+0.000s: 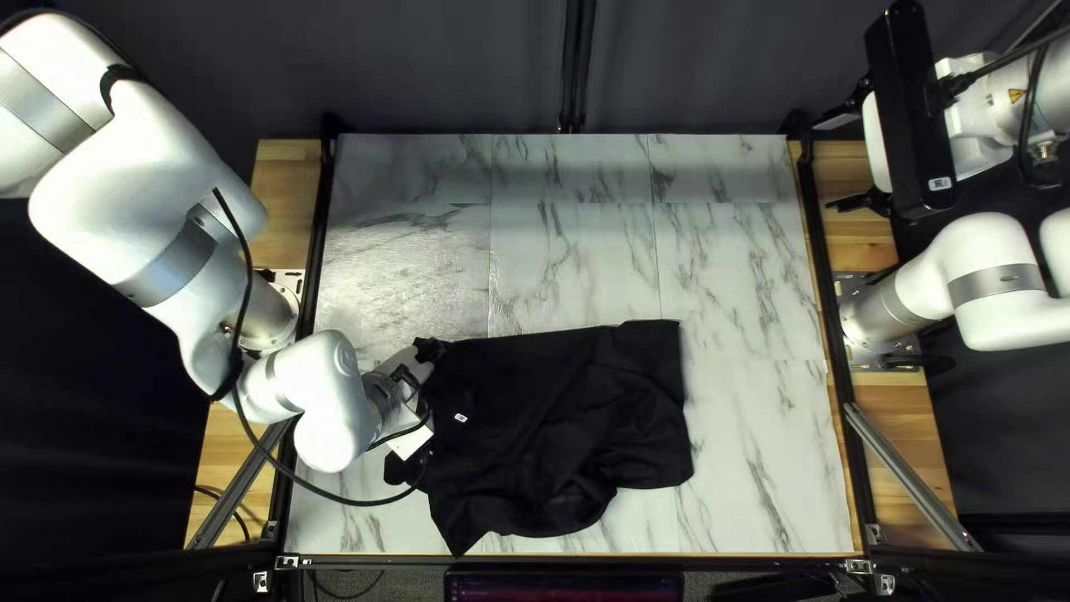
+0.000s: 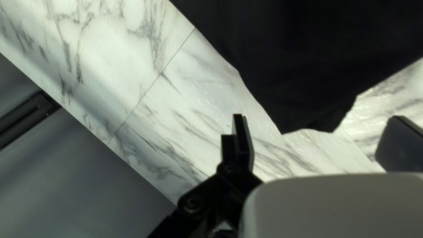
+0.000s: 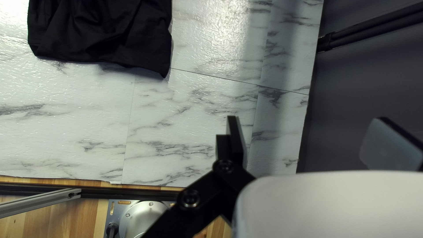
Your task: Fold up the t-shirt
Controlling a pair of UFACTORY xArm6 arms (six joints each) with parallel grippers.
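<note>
Black shirt (image 1: 557, 413) lay spread and wrinkled on the near half of your table (image 1: 580, 256), a bit left of center. Your left gripper (image 1: 415, 409) was at the shirt's left edge, fingers spread with nothing clamped, the cloth edge ahead of the gap between them; can't tell if it touched. Your right gripper (image 1: 838, 162) was also released, fingers wide apart and holding nothing, up by the table's far right corner, well apart from the shirt.
</note>
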